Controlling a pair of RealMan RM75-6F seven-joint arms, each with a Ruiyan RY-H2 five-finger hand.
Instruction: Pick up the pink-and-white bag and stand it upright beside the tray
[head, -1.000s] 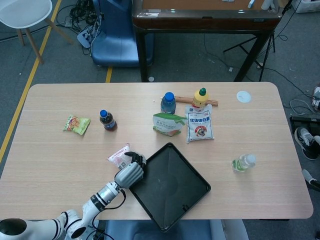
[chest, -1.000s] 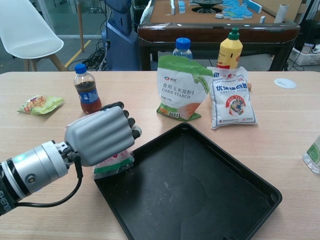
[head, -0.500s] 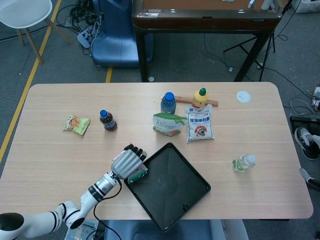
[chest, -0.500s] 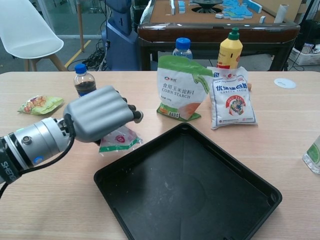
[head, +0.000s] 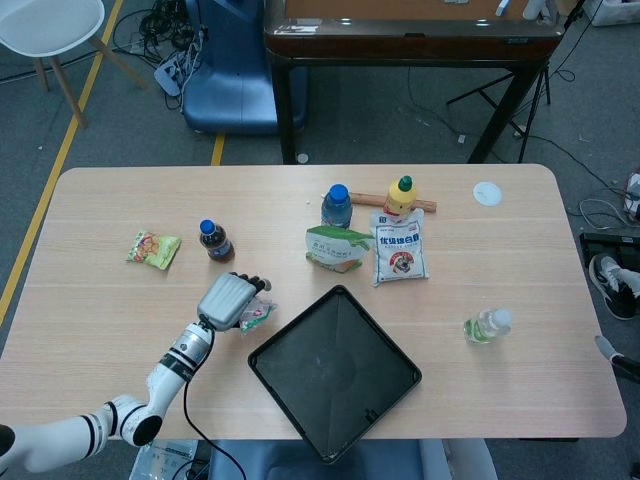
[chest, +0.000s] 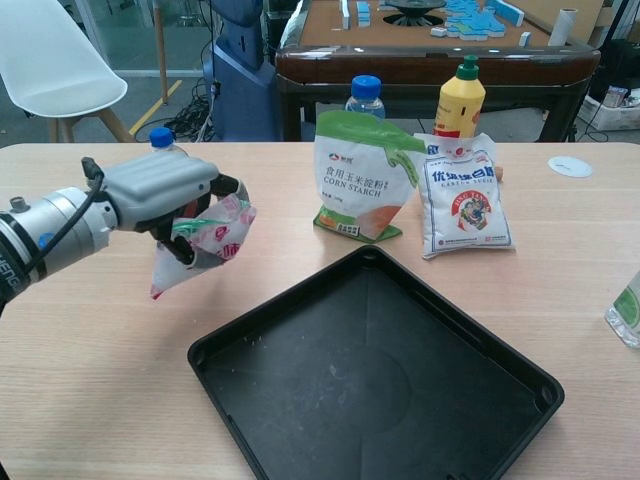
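Note:
My left hand (chest: 160, 190) (head: 226, 299) grips the pink-and-white bag (chest: 205, 240) (head: 256, 314) by its upper end. The bag sits tilted on the table, its lower corner pointing down to the left. It is still down at the wood, a short way left of the black tray (chest: 385, 385) (head: 335, 370). The tray lies flat near the front edge with nothing in it. My right hand shows in neither view.
Behind the left hand stands a small cola bottle (head: 214, 241) (chest: 160, 137). A green snack pack (head: 153, 248) lies far left. A corn starch bag (chest: 360, 175), a white sugar bag (chest: 465, 195), a blue-capped bottle (chest: 365, 95) and a yellow bottle (chest: 459, 98) stand behind the tray. A water bottle (head: 487, 325) lies right.
The left hand has moved the bag left and back, away from the tray's corner. The hand has turned, so the bag now sits below it.

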